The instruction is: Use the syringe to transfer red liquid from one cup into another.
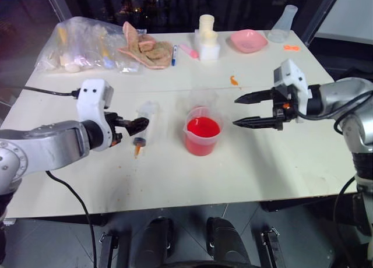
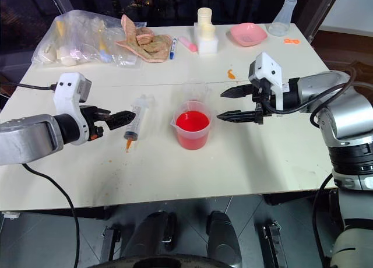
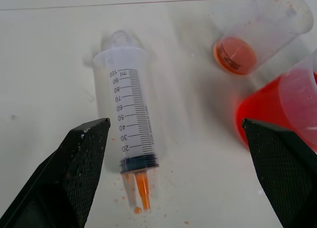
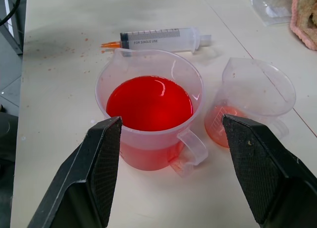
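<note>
Syringe [image 3: 130,111] lies flat beside the red beaker [image 4: 148,109] on its left, plunger in — left gripper [image 3: 178,173] gaping, empty, straddling it; right gripper [image 1: 252,109] likewise wide, empty — close squarely across mid-barrel, not the orange tip.

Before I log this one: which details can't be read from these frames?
- Plastic bag, head views: contents too small and crumpled to name.
- Syringe, left wrist view: plunger end blurred.
- Second cup, left wrist view: rim cut off by the frame edge; in head views nearly see-through, faint behind the red beaker.
</note>
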You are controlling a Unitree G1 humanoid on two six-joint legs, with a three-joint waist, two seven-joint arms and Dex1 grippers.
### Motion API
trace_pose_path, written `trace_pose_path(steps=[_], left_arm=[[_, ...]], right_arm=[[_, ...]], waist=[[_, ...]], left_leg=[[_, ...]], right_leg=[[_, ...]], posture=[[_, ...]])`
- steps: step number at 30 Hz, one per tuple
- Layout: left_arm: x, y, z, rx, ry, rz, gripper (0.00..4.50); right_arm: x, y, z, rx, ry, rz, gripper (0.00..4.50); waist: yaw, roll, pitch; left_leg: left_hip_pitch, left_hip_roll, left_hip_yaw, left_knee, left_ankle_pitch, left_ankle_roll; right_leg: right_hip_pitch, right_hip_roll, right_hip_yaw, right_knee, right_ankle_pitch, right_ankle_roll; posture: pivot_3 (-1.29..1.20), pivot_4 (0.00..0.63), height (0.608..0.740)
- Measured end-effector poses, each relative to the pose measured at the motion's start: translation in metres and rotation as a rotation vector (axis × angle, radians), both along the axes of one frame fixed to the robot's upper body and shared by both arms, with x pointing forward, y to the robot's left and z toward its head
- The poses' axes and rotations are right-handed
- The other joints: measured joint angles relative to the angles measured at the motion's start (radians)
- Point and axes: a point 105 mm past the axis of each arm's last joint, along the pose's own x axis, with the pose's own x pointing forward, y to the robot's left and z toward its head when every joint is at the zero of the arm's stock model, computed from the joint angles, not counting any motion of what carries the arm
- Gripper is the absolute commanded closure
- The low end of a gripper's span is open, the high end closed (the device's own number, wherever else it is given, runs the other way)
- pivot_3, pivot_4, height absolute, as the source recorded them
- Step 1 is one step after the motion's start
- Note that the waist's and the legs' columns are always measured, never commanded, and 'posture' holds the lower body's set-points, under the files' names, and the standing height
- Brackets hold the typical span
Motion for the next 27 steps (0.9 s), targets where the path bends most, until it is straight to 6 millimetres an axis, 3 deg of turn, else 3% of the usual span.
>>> trace_pose_path(steps=[27], left_arm=[[0.0081, 0.0065, -0.0006, 0.013, 0.031, 0.073, 0.02]], right_arm=[[0.0048, 0.0042, 0.0029, 0.015, -0.017, 0.012, 1.17]], waist=[[0.002, 0.0, 0.0]], left_leg=[[0.0, 0.0, 0.0, 0.0, 0.0, 0.0]], right_leg=[[0.0, 0.0, 0.0, 0.0, 0.0, 0.0]], posture=[[0.0, 0.15, 0.74]])
